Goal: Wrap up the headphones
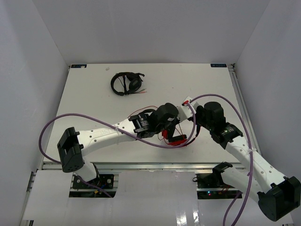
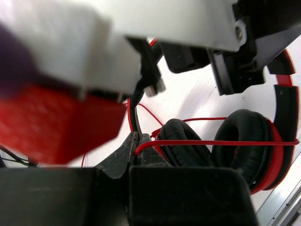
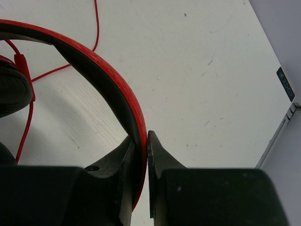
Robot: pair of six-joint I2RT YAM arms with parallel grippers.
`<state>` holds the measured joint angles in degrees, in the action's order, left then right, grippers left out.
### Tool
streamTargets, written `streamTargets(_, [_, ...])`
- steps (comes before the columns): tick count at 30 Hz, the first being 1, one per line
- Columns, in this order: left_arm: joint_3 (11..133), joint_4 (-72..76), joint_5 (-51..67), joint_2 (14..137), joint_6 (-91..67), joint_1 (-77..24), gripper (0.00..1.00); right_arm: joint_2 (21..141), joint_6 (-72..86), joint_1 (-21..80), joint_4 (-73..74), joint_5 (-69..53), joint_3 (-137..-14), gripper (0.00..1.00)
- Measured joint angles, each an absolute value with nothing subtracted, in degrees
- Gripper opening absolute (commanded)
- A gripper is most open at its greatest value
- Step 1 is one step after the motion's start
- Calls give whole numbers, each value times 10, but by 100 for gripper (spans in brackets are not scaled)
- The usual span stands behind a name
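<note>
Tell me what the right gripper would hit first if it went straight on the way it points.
Its jaws are shut on the red headband. Straight past the right gripper only bare white table shows, so probably the tabletop itself, though the angle is hard to judge.

Table (image 1: 94,106): white, flat top, marked with small dark specks.
Black headphones (image 1: 126,83): being kept folded near the far edge, left of centre, thin wires lying just beside.
Red headphones (image 3: 101,66): being supported near the front centre; contact with the top cannot be told.
Red cable (image 3: 97,23): being trailed loosely across the top.
</note>
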<state>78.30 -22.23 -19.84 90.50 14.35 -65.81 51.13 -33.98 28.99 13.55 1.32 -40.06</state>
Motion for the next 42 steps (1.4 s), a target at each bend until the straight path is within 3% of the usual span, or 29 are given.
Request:
streamTargets(11, [681,-156,-143,832,140,-635,0,514,-318,286,228,-72,-444,8])
streamTargets(25, [587,-118,-94,763,87,-576,2,509,-287,260,236,-173,-499,8])
streamTargets(42, [492,-10,-20,667,54,-530,26,515,-253,216,276,-278,-554,8])
